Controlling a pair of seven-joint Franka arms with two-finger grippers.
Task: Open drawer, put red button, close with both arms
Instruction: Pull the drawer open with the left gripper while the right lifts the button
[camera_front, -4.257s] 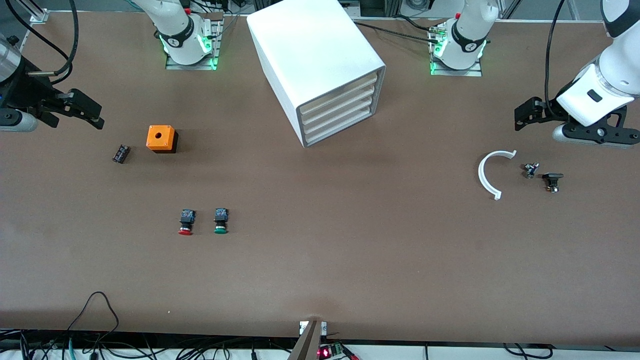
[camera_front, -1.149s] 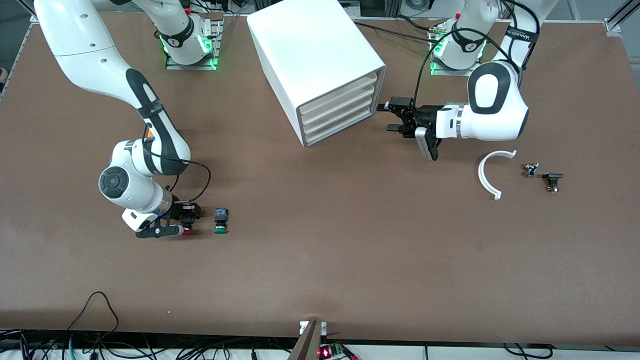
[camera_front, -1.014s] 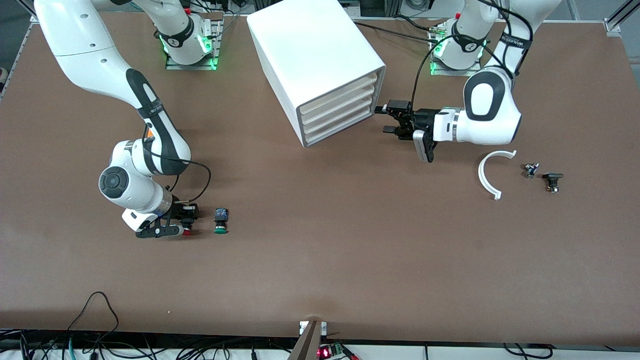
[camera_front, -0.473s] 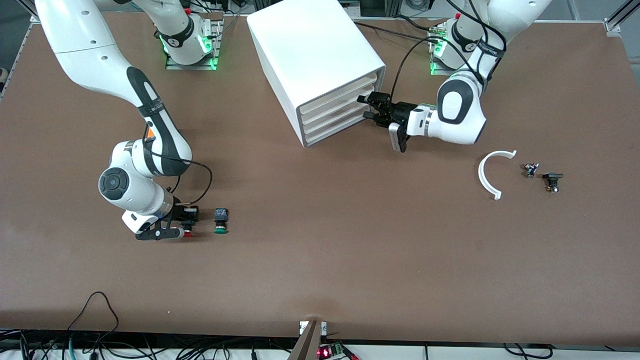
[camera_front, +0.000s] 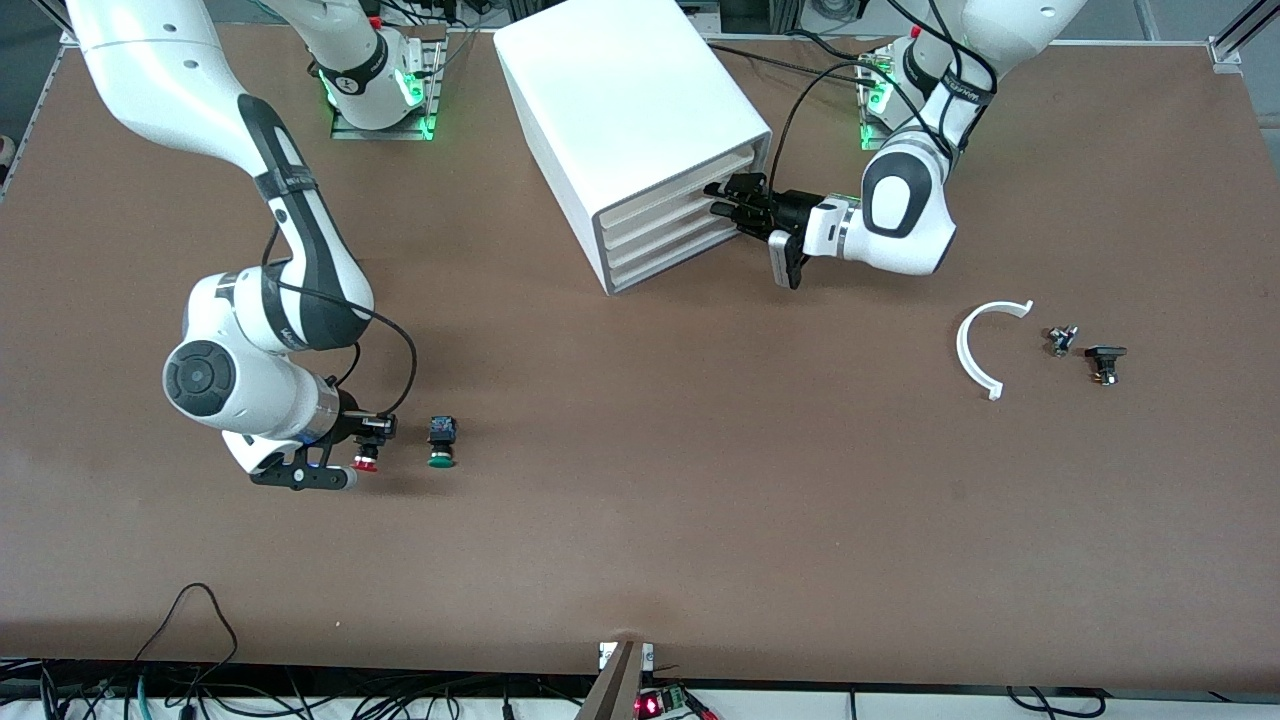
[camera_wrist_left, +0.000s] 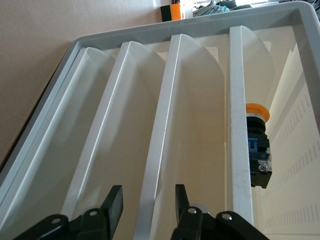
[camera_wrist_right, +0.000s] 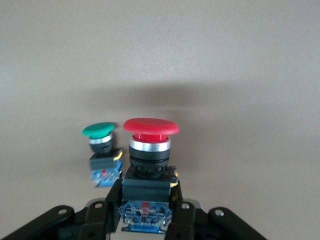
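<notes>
The red button (camera_front: 365, 462) (camera_wrist_right: 151, 127) is held by its black-and-blue body in my right gripper (camera_front: 372, 432) (camera_wrist_right: 146, 200), which is shut on it just over the table, beside the green button (camera_front: 441, 443) (camera_wrist_right: 102, 150). The white cabinet (camera_front: 620, 90) has all four drawers pushed in. My left gripper (camera_front: 722, 200) (camera_wrist_left: 147, 200) is at the front of the drawer (camera_front: 675, 210), second from the top. Its open fingers straddle that drawer's front lip (camera_wrist_left: 160, 125), with a gap on each side.
A white curved piece (camera_front: 975, 350) and two small dark parts (camera_front: 1062, 340) (camera_front: 1105, 360) lie toward the left arm's end. An orange-capped button (camera_wrist_left: 257, 112) sits inside a neighbouring drawer. The orange box (camera_wrist_left: 174, 11) shows past the cabinet.
My left gripper has travelled to the cabinet front and its fingers have narrowed around the drawer lip. My right gripper has risen a little with the red button in it.
</notes>
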